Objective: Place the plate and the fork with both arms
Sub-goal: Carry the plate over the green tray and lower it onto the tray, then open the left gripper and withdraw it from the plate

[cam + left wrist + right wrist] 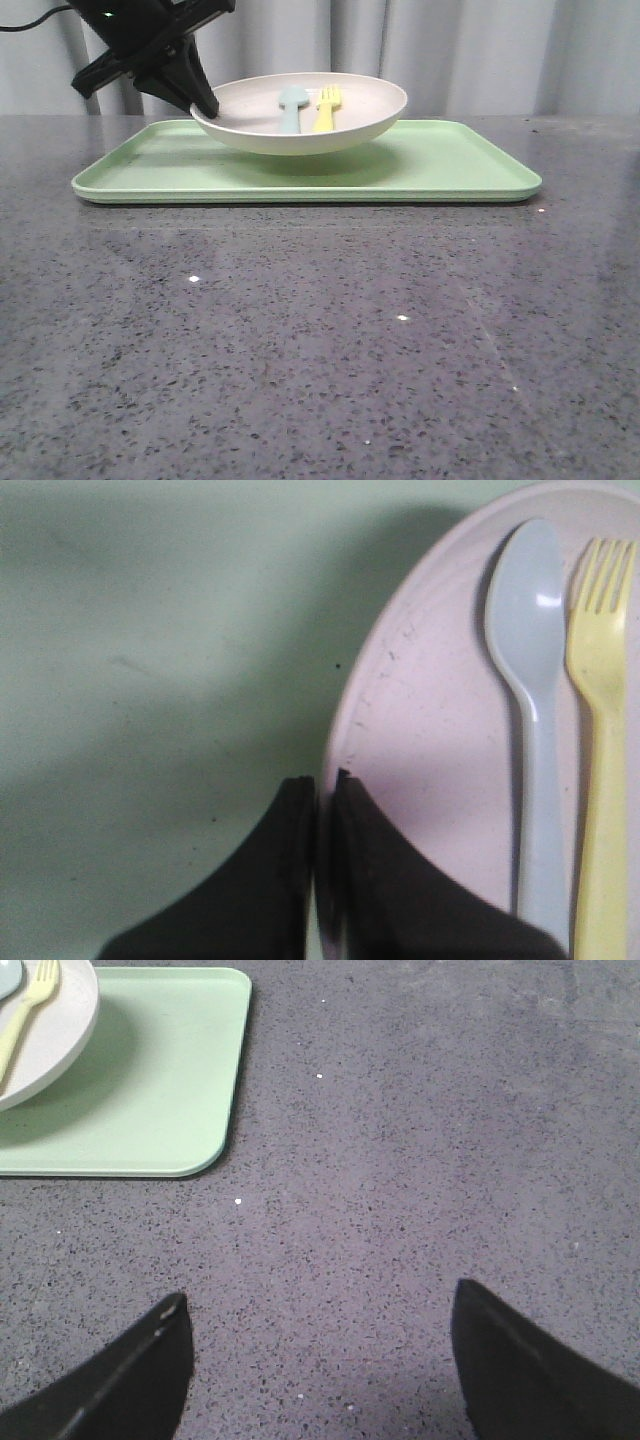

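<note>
The cream-pink plate (300, 112) hangs tilted just above the light-green tray (450, 165), its left rim pinched by my left gripper (203, 103). In the left wrist view the two black fingers (322, 780) are shut on the plate (430, 740) rim, one inside and one outside. The yellow fork (326, 108) lies in the plate beside a pale blue-green spoon (291, 108); both show again as fork (603, 730) and spoon (530, 680). My right gripper (318, 1305) is open over bare table, apart from the tray (140, 1090); plate (50, 1040) and fork (25, 1015) sit at the view's corner.
The grey speckled table (320, 330) stretches in front of the tray. A pale curtain (480, 50) closes off the back. The right arm does not show in the front view.
</note>
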Action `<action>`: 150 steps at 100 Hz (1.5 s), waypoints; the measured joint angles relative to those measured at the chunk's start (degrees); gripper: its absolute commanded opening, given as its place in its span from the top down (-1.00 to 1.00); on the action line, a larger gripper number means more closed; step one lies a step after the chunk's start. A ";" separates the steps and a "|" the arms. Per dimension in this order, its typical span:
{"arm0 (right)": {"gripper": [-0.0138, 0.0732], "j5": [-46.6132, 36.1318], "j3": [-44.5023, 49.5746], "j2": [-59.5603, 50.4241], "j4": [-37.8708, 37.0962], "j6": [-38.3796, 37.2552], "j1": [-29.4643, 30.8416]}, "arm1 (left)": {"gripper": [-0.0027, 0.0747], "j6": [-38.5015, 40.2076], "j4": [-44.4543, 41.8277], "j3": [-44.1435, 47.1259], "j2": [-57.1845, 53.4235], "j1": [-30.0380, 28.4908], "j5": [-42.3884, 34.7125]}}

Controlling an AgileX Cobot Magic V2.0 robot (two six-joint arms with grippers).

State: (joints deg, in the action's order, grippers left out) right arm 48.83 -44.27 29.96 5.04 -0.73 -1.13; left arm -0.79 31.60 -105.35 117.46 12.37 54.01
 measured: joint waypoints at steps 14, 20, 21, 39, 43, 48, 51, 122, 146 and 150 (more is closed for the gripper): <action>-0.57 0.00 0.00 0.00 0.00 0.00 0.00 | 0.99 0.00 0.00 0.00 0.29 0.25 0.10; -0.57 0.00 0.00 0.00 0.00 0.00 0.00 | 0.99 0.00 0.00 0.00 0.29 0.37 0.10; -0.57 0.00 0.00 0.00 0.00 0.00 0.00 | 0.99 0.00 0.00 0.00 0.29 0.37 0.10; -0.57 0.00 0.00 0.00 0.00 0.00 0.00 | 0.99 0.00 0.00 0.00 1.51 1.78 -0.12; -0.57 0.00 0.00 0.00 0.00 0.00 0.00 | 0.99 0.00 0.00 0.00 2.11 2.03 -0.23; -0.57 0.00 0.00 0.00 0.00 0.00 0.00 | 0.99 0.00 -0.11 0.00 2.54 2.32 -0.37; -0.57 0.00 0.00 0.00 0.00 0.00 0.00 | 0.99 0.00 -0.12 0.00 2.83 2.41 -0.37; -0.57 0.69 0.00 0.00 0.00 0.00 0.00 | 0.82 0.27 0.33 0.00 3.23 2.47 -0.60; -0.57 0.69 0.00 0.00 0.00 0.00 0.00 | 0.01 0.27 1.08 0.00 3.23 2.47 -0.97; -0.57 0.69 0.00 0.00 0.00 0.00 0.00 | -0.06 0.27 1.44 0.00 3.23 2.47 -0.97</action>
State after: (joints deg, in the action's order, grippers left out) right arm 49.52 -44.27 29.96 5.04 -0.73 -1.13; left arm -0.53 33.05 -105.35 120.69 14.83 53.04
